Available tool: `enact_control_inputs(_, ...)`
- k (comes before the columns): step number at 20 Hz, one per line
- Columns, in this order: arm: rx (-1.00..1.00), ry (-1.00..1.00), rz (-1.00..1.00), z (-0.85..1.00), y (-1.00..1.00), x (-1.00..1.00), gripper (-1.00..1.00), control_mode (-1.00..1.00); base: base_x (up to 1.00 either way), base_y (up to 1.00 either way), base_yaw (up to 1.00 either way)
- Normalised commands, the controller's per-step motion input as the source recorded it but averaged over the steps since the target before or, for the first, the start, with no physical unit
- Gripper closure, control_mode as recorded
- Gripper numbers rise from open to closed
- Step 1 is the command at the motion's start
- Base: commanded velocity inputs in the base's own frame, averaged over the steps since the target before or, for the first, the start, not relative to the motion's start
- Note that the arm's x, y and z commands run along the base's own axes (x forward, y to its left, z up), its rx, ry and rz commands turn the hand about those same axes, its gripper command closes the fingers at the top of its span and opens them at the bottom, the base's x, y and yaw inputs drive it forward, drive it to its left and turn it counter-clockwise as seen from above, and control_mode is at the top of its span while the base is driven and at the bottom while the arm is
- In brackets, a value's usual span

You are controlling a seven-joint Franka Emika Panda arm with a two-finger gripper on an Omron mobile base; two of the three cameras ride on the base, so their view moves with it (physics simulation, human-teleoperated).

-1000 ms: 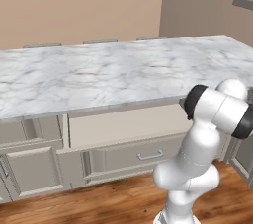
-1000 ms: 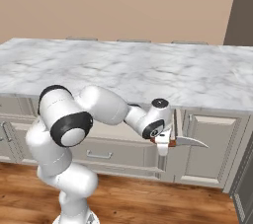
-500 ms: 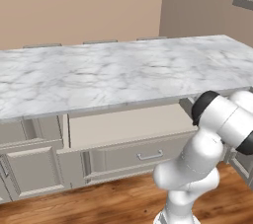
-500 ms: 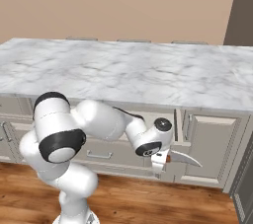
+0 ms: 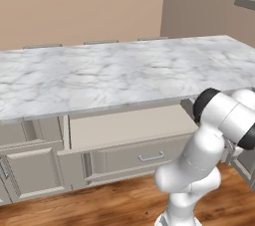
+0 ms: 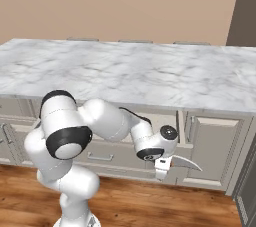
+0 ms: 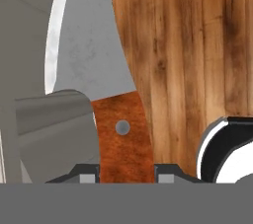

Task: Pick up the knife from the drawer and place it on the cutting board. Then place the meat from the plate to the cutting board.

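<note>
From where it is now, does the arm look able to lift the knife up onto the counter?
Probably yes. The end effector grips the knife out in front of the open drawer, outside the countertop edge, so nothing blocks the way up.

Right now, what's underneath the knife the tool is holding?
In the hand view, wooden floor lies beneath the knife, with grey cabinet fronts beside it. The blade and handle cover whatever is directly under them. The tool grips the handle.
</note>
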Motion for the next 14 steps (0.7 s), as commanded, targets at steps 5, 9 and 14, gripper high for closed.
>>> enact_control_inputs(5,0.00,0.00,0.05,-0.32,0.00,0.13,1.00,-1.00,0.00,0.00,0.00)
enact_control_inputs(9,0.00,-0.07,0.03,-0.41,0.00,0.12,1.00,-1.00,0.00,0.00,0.00)
enact_control_inputs(14,0.00,-0.17,0.03,-0.30,0.00,0.15,1.00,-1.00,0.00,0.00,0.00)
